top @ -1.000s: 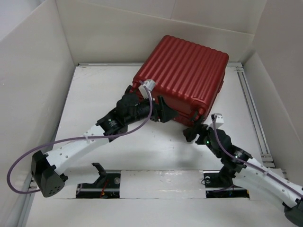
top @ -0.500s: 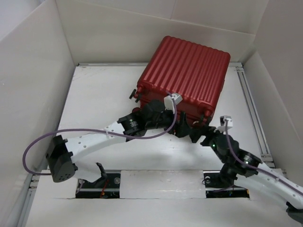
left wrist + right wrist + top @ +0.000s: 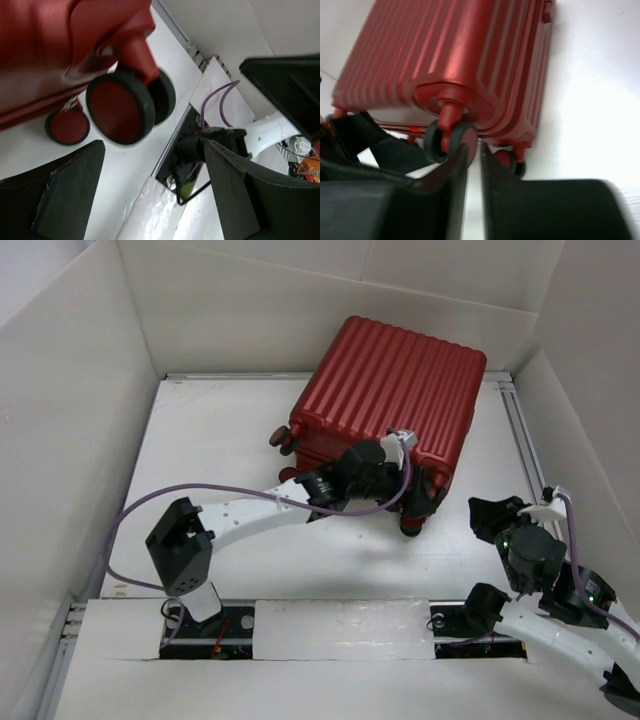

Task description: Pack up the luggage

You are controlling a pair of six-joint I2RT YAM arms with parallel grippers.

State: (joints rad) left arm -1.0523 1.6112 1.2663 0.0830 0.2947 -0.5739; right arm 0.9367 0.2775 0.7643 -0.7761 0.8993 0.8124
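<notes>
The small red ribbed hard-shell suitcase lay closed; opening it appeared to be the current step. The left gripper stood wide by a dark wheel; the right gripper was narrow and empty. The next move called for unfastening the case.

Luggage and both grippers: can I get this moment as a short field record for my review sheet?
luggage: closed, ribbed shell up, on the far right part of the table
wheels: on the side facing the arms
left gripper: open, right by a wheel, gripping nothing
right gripper: jaws nearly together, empty, apart from the luggage and pointing at its wheel end
contents: hidden, shell shut
</notes>
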